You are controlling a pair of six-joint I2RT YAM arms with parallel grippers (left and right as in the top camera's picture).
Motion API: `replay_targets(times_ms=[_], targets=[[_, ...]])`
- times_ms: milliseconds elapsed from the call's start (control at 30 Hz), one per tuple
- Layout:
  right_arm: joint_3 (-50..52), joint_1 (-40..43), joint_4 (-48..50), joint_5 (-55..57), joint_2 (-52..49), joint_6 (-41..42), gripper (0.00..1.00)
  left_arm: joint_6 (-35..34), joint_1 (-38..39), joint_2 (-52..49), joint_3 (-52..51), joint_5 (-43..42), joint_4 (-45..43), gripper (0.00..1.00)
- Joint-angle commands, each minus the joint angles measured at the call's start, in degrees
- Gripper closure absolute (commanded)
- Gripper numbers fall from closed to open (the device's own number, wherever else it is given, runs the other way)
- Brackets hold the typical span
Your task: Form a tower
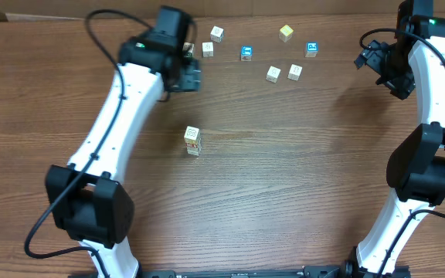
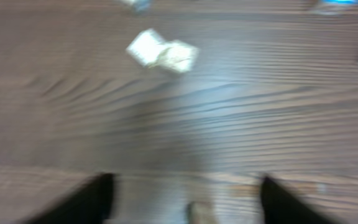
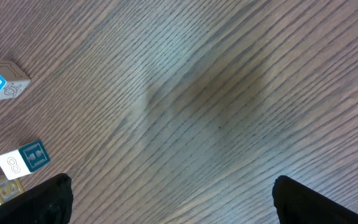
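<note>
Standing upright, tower (image 1: 192,140); L jaws apart, R jaws apart, both well away.

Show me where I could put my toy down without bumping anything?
Bare wood lies between the tower and the right arm, and on the tower's near side. The far side is crowded with loose cubes.

Open tabletop (image 1: 284,193) around the tower (image 1: 192,141); loose cubes (image 1: 273,73) well behind.

Brown, streaky-grained table (image 1: 284,177); pale wooden tower (image 1: 192,141) with printed marks, perhaps reddish; a blue-faced cube (image 1: 246,52); a yellow cube (image 1: 286,32).
</note>
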State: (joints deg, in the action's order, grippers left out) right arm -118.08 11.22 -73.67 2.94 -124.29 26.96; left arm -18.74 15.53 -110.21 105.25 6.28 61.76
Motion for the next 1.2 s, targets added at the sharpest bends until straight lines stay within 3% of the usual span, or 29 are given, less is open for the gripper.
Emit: replay_targets(times_ms=[0, 67, 300, 500, 633, 1167], targets=[[-1.6, 0.0, 0.2, 0.0, 0.7, -0.2, 0.00, -3.2, -5.0, 1.6, 0.9, 0.0, 2.9, 0.87], [-1.6, 0.0, 0.2, 0.0, 0.7, -0.2, 0.00, -3.1, -7.5, 1.5, 0.9, -1.6, 5.0, 0.95], [-1.6, 0.0, 0.2, 0.0, 0.7, -0.2, 0.00, -1.8, -15.3, -1.4, -1.5, -12.0, 11.0, 0.96], [-1.6, 0.0, 0.2, 0.0, 0.7, -0.2, 0.00, 1.2, -16.9, -6.0, -8.4, -22.7, 11.5, 0.96], [-1.6, 0.0, 0.2, 0.0, 0.7, -0.2, 0.00, 4.1, -16.9, -8.2, -12.9, -28.7, 10.2, 0.96], [-1.6, 0.0, 0.2, 0.0, 0.7, -0.2, 0.00, 3.7, -16.8, -8.5, -26.4, -36.6, -2.2, 0.96]])
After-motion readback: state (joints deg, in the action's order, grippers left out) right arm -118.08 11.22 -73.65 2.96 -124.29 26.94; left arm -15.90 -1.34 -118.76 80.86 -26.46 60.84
